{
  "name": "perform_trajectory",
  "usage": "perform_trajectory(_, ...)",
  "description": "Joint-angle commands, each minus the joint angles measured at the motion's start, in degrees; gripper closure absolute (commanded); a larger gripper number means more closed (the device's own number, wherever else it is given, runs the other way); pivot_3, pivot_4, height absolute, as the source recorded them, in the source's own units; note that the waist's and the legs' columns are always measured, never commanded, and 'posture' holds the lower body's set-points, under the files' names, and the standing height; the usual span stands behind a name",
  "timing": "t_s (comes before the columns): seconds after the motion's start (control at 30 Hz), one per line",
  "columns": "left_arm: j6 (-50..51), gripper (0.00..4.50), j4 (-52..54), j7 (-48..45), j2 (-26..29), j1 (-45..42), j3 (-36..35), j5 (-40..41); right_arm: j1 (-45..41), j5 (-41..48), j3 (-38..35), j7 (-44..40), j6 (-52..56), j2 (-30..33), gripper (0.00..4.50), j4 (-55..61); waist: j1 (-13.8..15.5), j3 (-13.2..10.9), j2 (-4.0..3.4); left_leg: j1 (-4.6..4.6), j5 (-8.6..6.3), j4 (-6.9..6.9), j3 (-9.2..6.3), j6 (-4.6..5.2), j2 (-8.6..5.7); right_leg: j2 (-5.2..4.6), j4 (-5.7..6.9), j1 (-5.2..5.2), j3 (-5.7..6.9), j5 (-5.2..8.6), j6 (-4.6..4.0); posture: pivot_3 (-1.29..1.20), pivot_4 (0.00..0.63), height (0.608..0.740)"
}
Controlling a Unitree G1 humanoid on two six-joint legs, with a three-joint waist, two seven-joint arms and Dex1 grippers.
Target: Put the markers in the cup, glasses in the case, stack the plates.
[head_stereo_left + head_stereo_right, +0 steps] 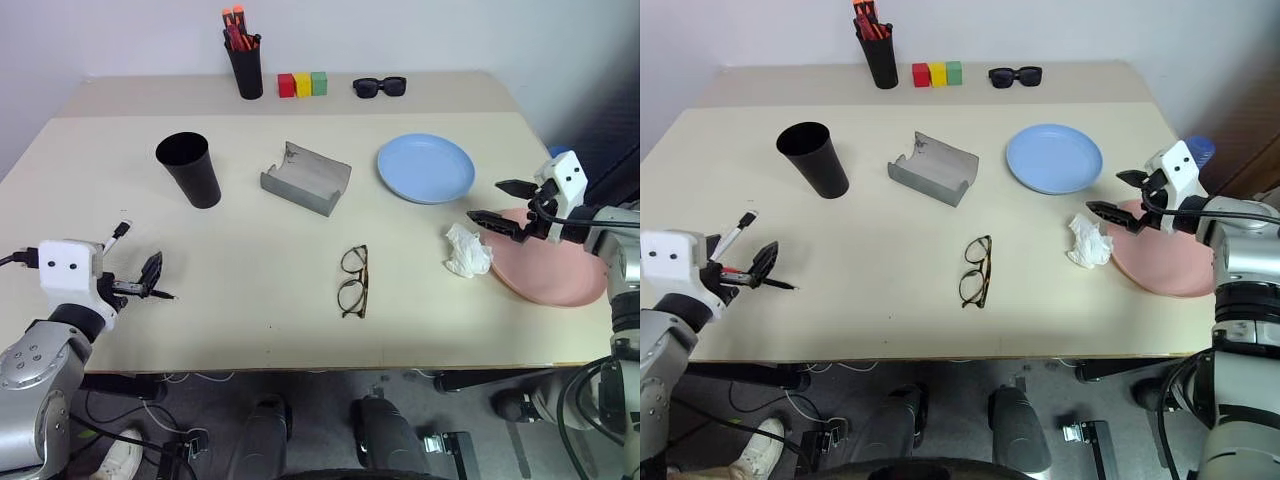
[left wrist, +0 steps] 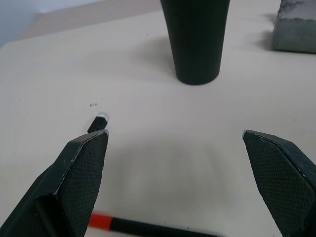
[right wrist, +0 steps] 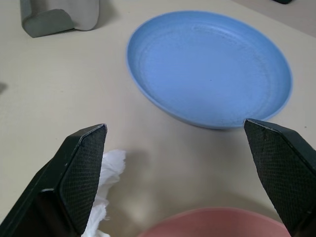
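Nothing's been sorted yet: markers (image 2: 148, 227) lie under the wide-open left gripper (image 1: 140, 283), blue plate (image 3: 210, 69) ahead of the wide-open right gripper (image 1: 1120, 200), glasses (image 1: 353, 281) left uncased.

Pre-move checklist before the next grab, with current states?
1. Left gripper open: ok.
2. Right gripper open: ok.
3. Markers within the left gripper's reach, on the table by its fingers: ok.
4. Cup upright, mouth free: ok.
5. Case open for the glasses: ok.
6. Pink plate free for stacking the blue plate: not ok, a crumpled tissue lies against its rim.
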State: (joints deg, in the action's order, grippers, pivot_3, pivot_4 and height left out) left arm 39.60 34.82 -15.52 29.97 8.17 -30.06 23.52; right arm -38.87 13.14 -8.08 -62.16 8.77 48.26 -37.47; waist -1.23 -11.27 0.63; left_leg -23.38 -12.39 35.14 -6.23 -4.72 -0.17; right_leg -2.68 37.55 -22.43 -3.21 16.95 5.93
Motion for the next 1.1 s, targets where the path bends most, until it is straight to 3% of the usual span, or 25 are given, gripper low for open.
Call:
perform_trajectory(0.03, 0.5, 0.02, 2.5, 1.0, 0.2, -0.4, -0.4, -0.2, -2.1, -0.2, -0.4, 0.1, -1.5, 0.0, 0.0, -0.5, 0.0, 0.0, 0.0, 0.0, 0.0, 0.0, 0.0, 0.0, 0.0, 0.0, 0.0, 0.0, 0.0, 0.0, 0.0, 0.0, 0.15, 0.74)
perform_trajectory(0.57, 0.3, 0.02, 1.5, 1.8, 0.3, -1.6, 0.9, -0.9, -1.1, -0.2, -0.1, 1.4, -1.8, -2.3, 0.0, 2.8, 0.0, 0.0, 0.0, 0.01, 0.0, 0.01, 0.0, 0.0, 0.0, 0.01, 0.01, 0.02, 0.0, -0.01, 0.0, 0.0, 0.15, 0.74)
perform_trajectory(0.87, 1.4, 0.02, -4.6, 2.5, 1.7, -8.2, 6.1, -4.0, 4.2, 2.3, 0.6, 5.4, 3.7, -7.3, 0.0, 20.3, 0.2, 0.0, 0.0, 0.0, 0.0, 0.03, -0.03, 0.0, -0.01, 0.02, 0.03, 0.03, 0.01, -0.02, 0.03, 0.0, 0.15, 0.74)
perform_trajectory(1.0, 6.7, 0.02, -7.4, 9.7, -0.6, -12.6, 6.2, -6.9, 6.4, 3.8, 4.2, 6.3, 8.7, -10.9, 0.0, 32.4, -0.1, 0.0, 0.0, 0.01, 0.0, 0.05, -0.05, 0.0, 0.0, 0.03, 0.14, -0.01, 0.01, -0.03, 0.05, 0.0, 0.15, 0.74)
perform_trajectory(1.1, 15.0, 0.02, -5.6, 25.2, -10.3, -19.3, 1.9, -11.1, 8.3, 5.3, 9.9, 5.1, 11.6, -14.2, 0.0, 42.1, 0.1, 0.0, 0.02, 0.02, 0.0, 0.07, -0.08, 0.0, -0.01, 0.03, 0.25, -0.02, 0.02, -0.03, 0.06, 0.0, 0.15, 0.74)
